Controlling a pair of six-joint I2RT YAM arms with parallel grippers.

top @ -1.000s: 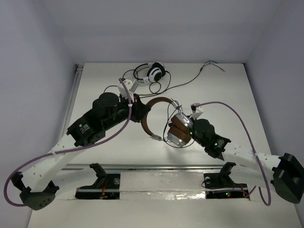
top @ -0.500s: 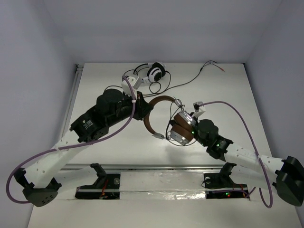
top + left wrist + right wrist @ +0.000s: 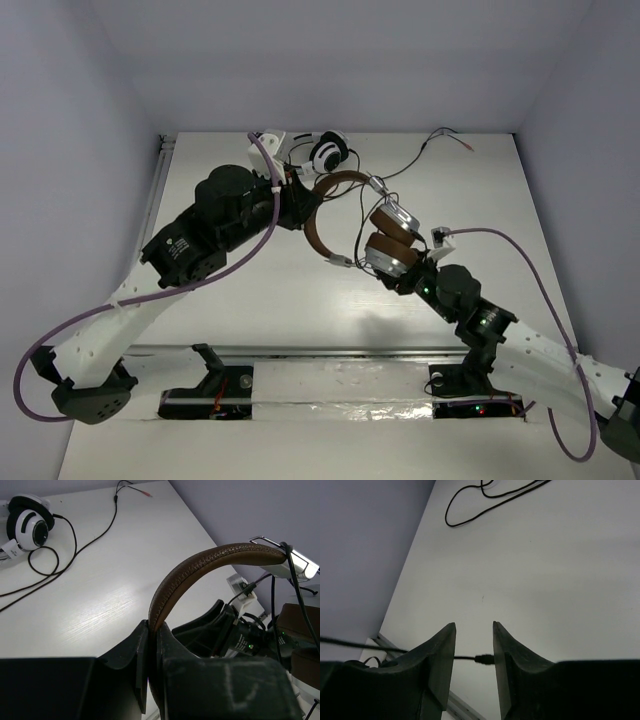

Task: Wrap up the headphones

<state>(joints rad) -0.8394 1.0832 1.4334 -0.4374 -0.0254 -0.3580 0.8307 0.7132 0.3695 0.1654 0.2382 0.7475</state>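
The headphones hang off the table by their brown leather headband [image 3: 318, 232], with the brown and silver earcups [image 3: 390, 250] dangling at the right. My left gripper [image 3: 303, 212] is shut on the headband [image 3: 210, 562], which is pinched between its fingers [image 3: 152, 630]. My right gripper [image 3: 400, 281] is open just below and on the near side of the earcups. In the right wrist view the thin black cable [image 3: 465, 657] and its plug cross the gap between the open fingers of the right gripper [image 3: 474, 630], which do not squeeze it.
The white-and-black headphones [image 3: 327, 152] lie at the far edge behind my left gripper; they also show in the left wrist view [image 3: 27, 522]. Their long black cable [image 3: 400, 168] trails right to the far right corner. The table's near rail [image 3: 330, 352] runs along the front.
My left gripper has carried the headband up and toward the far side. The earcups swung right and farther back. My right gripper has risen a little, under the earcups.
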